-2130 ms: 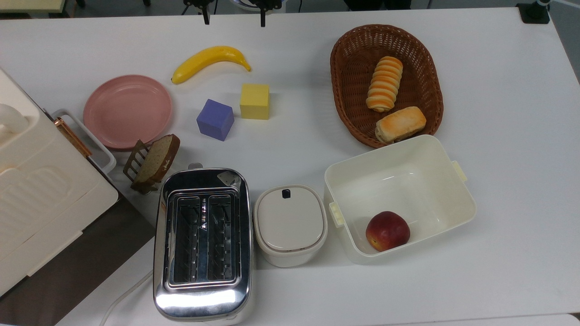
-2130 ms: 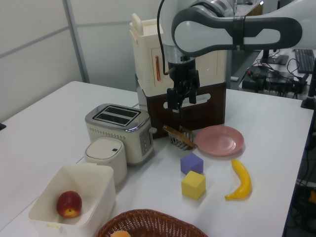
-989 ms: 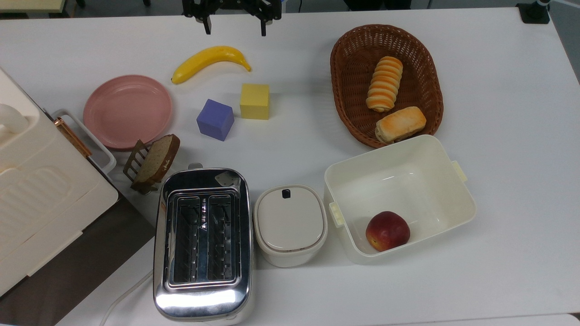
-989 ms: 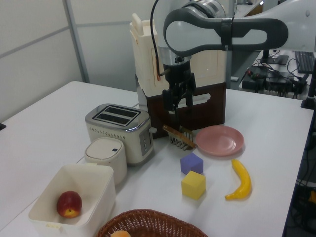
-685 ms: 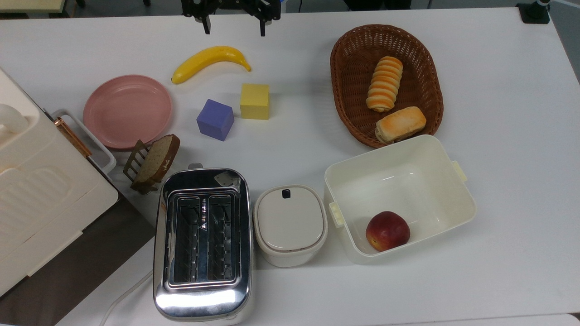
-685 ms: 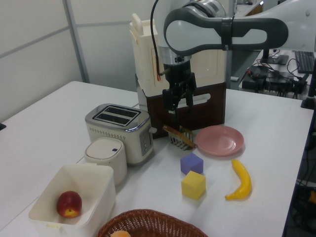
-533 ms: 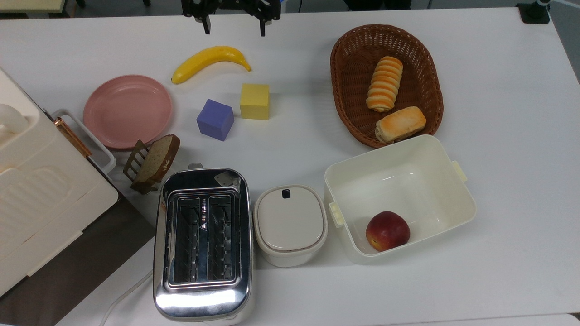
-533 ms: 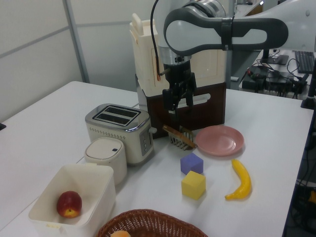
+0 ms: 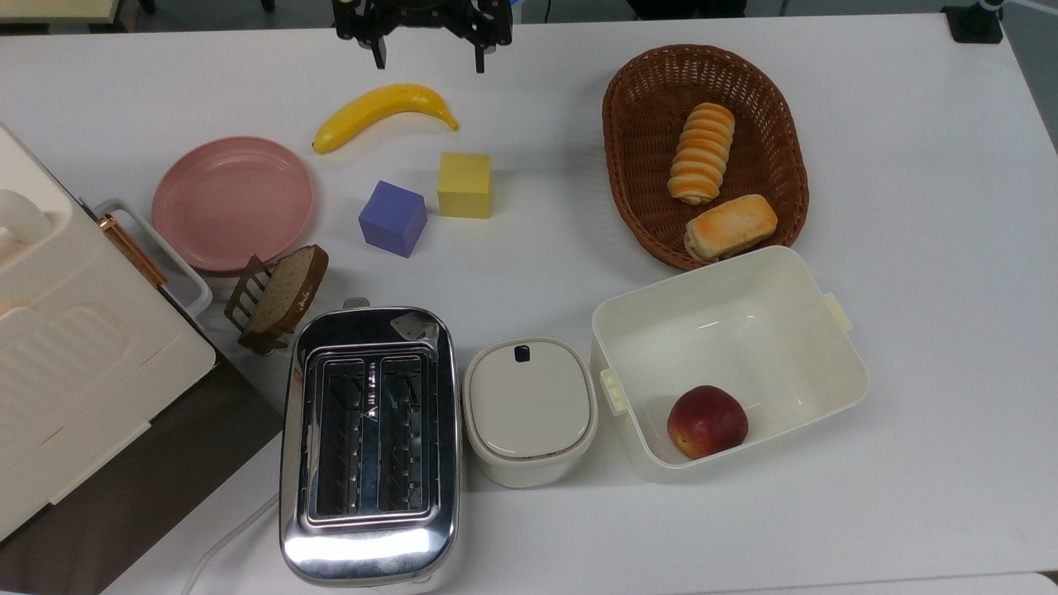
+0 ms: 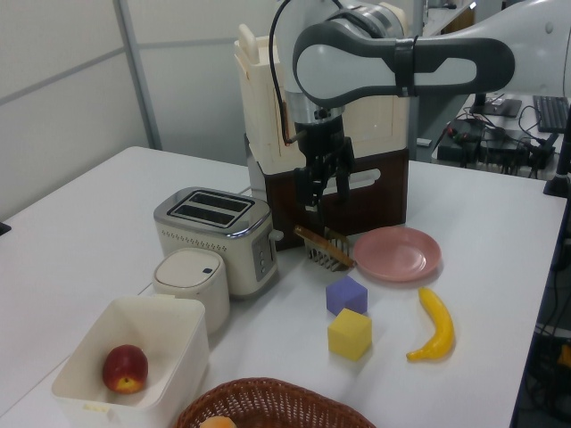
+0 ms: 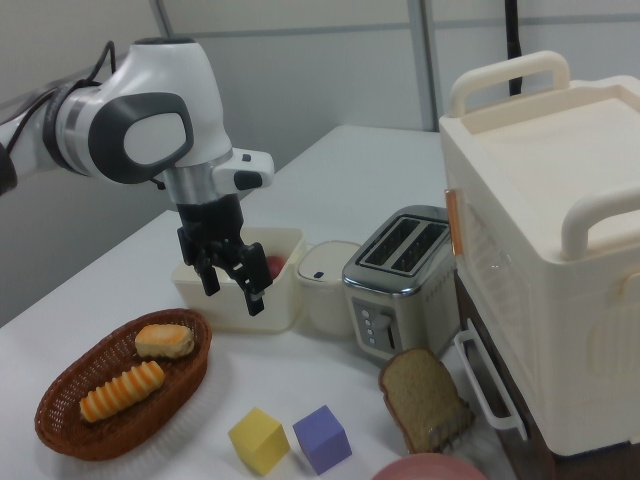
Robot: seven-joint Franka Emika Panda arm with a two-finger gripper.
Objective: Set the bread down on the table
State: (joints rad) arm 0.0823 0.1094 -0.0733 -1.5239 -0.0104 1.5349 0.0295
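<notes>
The bread (image 9: 702,153) is seen lying in the wicker basket (image 9: 636,107) on the desk (image 9: 909,248), well to the top view's right of the fingers (image 9: 378,54), which are held open and empty above the banana (image 9: 382,113).

Bright, even light; soft shadows

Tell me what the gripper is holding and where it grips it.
Nothing. The gripper hangs open and empty in the air; the bread lies in the basket.
</notes>
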